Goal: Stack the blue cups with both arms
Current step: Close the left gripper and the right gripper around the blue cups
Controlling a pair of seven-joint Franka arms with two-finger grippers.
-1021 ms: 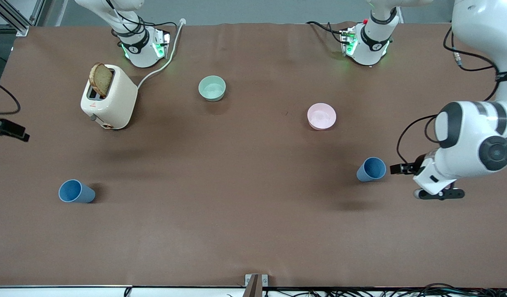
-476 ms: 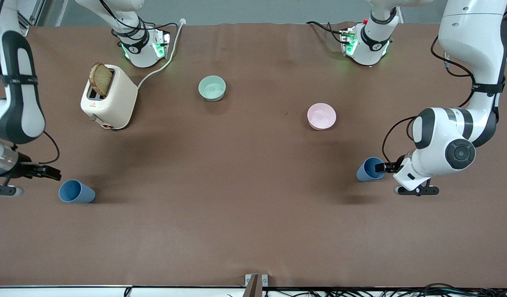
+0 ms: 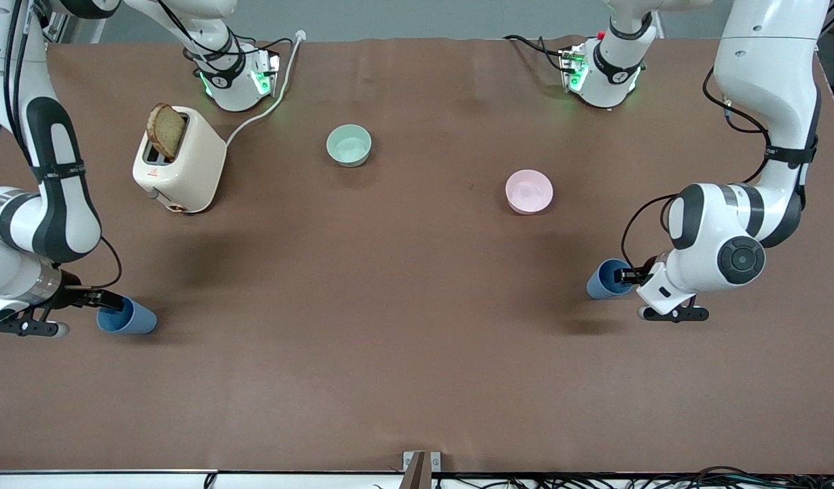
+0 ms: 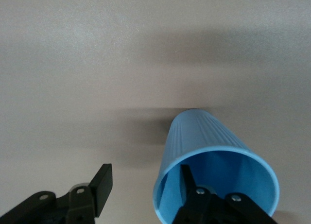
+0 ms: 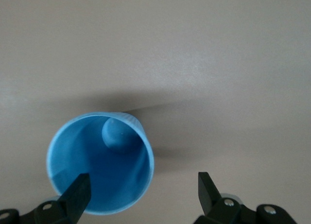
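Both grippers straddle a wall of their small matte-blue plastic tumblers for rim pinches: left gripper (image 4: 143,195) half-closed at cup (image 3: 604,280), right gripper (image 5: 143,192) wide at cup (image 3: 128,317)

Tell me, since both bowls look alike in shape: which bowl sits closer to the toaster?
The pale green bowl, toward the right arm's end beside the toaster; the pink bowl lies toward the left arm's end.

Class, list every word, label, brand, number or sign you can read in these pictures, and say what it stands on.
Nothing can be read.
Toaster: a small red mark on the end toward the camera, too small to read.
Blue cups, green bowl, pink bowl: no text.
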